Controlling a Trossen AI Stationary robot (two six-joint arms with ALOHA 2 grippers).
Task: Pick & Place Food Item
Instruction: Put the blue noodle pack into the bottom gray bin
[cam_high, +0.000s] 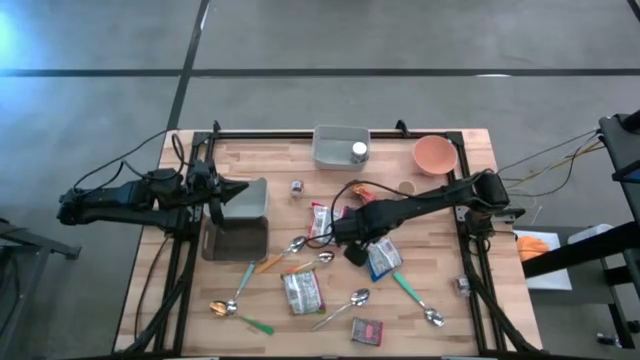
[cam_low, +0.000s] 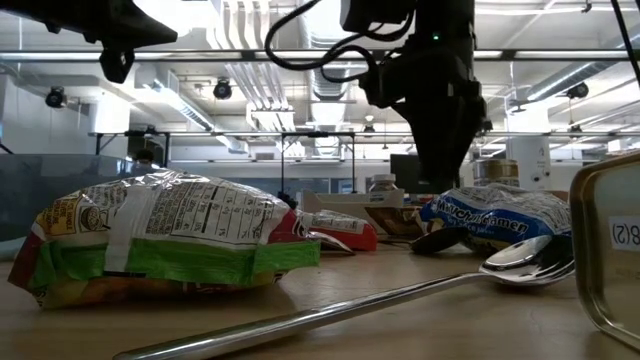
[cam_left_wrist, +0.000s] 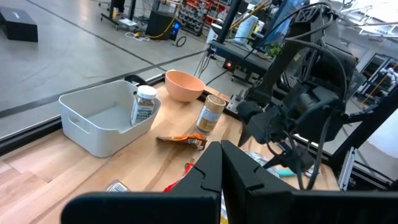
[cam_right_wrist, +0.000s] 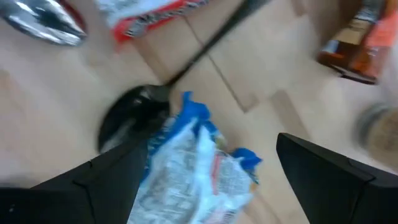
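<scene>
Lining up the grasp is the step in hand, as I judge it: the right tool (cam_high: 356, 247) points down over the blue-and-white snack packet (cam_high: 384, 259), which lies flat on the wooden table (cam_high: 440, 200) right of centre, with a teal-handled spoon (cam_high: 416, 298) just beside it and a black spoon (cam_right_wrist: 127, 118) touching its upper edge in the right wrist view. To do it well, the descent should centre the crinkled packet between the fingers, so that both pads meet its body rather than a loose corner. The black spoon bowl should stay outside the closing fingers, or it may be pinched along with the packet or pushed askew. A soft, air-filled bag will probably give and slide, so closing low and across its narrower width looks safest.

The right tool stands wide open and holds nothing; in its wrist view the two dark fingers (cam_right_wrist: 106, 180) flank the packet's end without visibly touching it. The left tool (cam_high: 226, 190) waits over the grey metal tray (cam_high: 240, 240) at the table's left side, fingers closed together on nothing. Where the packet belongs I cannot tell; a grey bin (cam_high: 335, 150) and a pink bowl (cam_high: 434, 154) sit along the far edge.
</scene>
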